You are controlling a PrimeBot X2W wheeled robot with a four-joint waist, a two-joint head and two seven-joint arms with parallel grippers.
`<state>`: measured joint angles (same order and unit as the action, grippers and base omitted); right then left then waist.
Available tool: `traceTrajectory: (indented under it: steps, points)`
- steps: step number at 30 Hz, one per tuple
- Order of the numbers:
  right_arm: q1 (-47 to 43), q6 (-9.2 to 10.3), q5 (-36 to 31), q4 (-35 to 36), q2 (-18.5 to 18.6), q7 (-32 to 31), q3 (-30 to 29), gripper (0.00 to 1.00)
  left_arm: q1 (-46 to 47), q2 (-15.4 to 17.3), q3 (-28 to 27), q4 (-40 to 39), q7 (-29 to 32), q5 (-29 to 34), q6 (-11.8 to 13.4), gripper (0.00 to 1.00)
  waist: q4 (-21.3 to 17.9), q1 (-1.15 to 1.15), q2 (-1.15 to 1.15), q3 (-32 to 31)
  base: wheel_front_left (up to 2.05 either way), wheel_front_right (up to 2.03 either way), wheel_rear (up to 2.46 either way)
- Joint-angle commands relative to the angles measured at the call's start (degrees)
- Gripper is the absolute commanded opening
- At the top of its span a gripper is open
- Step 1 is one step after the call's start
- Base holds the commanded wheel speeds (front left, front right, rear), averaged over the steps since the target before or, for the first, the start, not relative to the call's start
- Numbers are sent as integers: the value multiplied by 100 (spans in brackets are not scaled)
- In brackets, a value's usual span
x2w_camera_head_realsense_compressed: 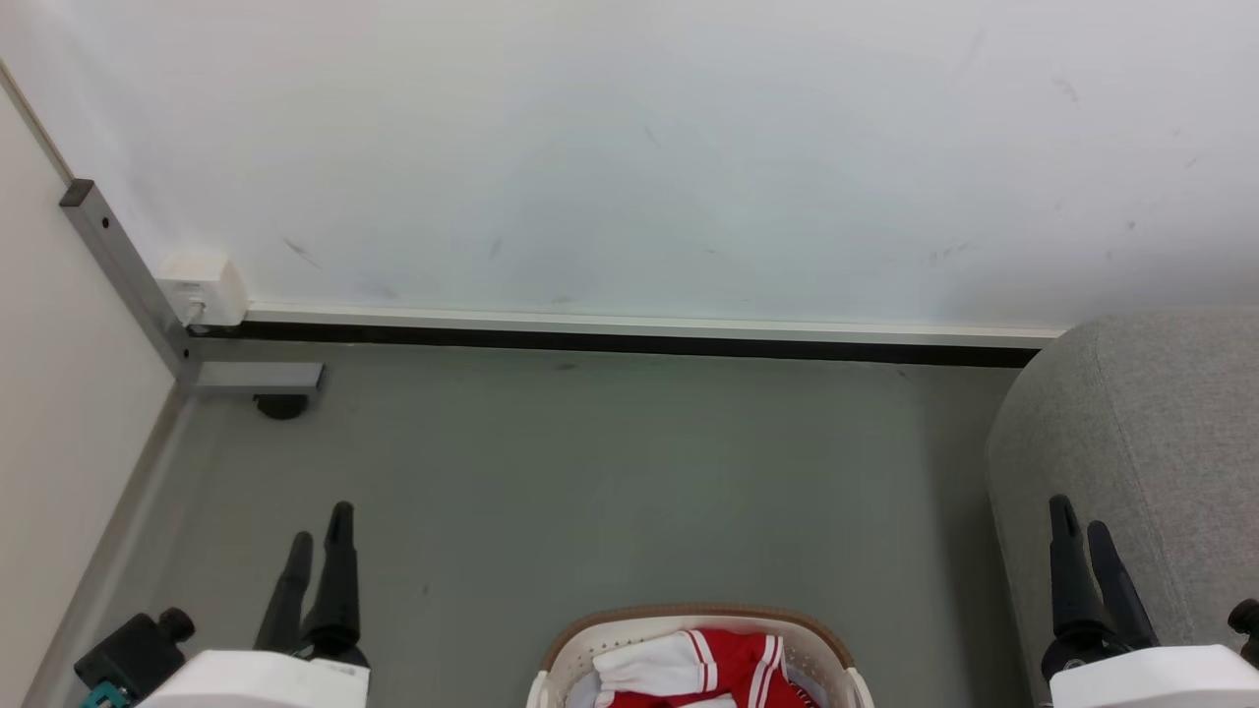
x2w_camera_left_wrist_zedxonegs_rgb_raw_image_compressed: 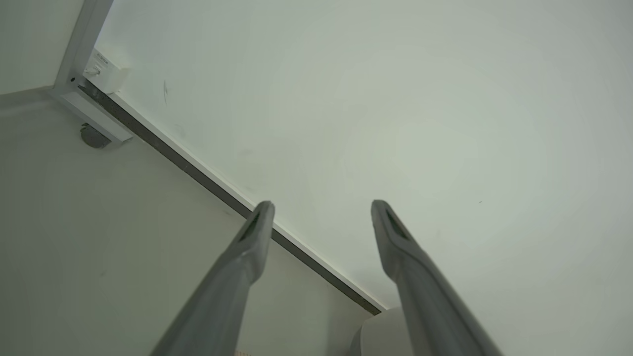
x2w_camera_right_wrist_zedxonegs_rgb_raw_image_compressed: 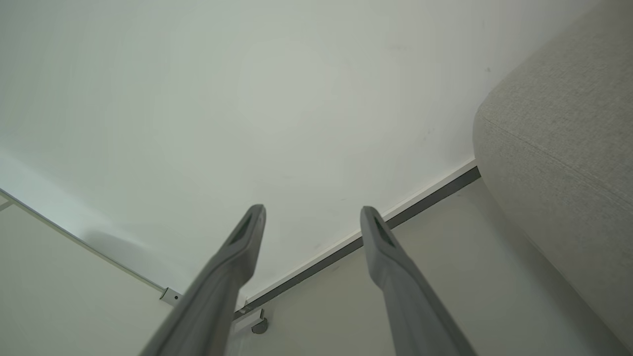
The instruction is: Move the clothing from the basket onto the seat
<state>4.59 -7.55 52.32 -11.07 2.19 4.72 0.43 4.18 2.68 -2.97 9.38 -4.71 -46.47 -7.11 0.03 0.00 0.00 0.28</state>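
The red and white clothing [x2w_camera_head_realsense_compressed: 723, 669] lies inside the basket [x2w_camera_head_realsense_compressed: 590, 634], at the bottom edge of my head view, between my two arms. The basket stands on the grey floor [x2w_camera_head_realsense_compressed: 629, 472]. The seat [x2w_camera_head_realsense_compressed: 1141, 433] is to its right, apart from it. My left gripper [x2w_camera_head_realsense_compressed: 321, 523] and my right gripper [x2w_camera_head_realsense_compressed: 1078, 514] both have their fingers spread, holding and touching nothing. The right one is near the seat.

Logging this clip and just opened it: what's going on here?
Nothing is being handled yet. The left claw and right claw are both open and empty, held to either side of the basket. The red and white clothing lies in the basket on the floor. The seat stands to the robot's right, with no clothing on the part in view.
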Motion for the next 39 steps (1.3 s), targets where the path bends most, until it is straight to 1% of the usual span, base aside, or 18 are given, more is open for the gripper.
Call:
traceTrajectory:
  steps: [1,7,12,23,39]
  points:
    - [142,5,-165,55,62,45,17,100,39,48,-4,-60,-47,179,-23,100,-1,0,0,0,0,0,0]
    - [134,5,-903,-13,66,154,67,100,15,39,37,-56,-157,715,-6,100,5,0,0,-6,0,0,0]
    - [128,6,-1338,-37,68,236,43,100,12,67,97,-55,-237,1116,-14,100,11,0,0,-6,0,0,0]
    - [175,7,-1998,-253,74,409,67,100,3,82,200,-64,-415,1765,-30,100,13,0,0,-12,0,0,0]
    - [198,8,-2726,-241,80,628,218,100,8,61,211,-14,-629,2594,-36,100,21,0,0,-13,0,0,0]
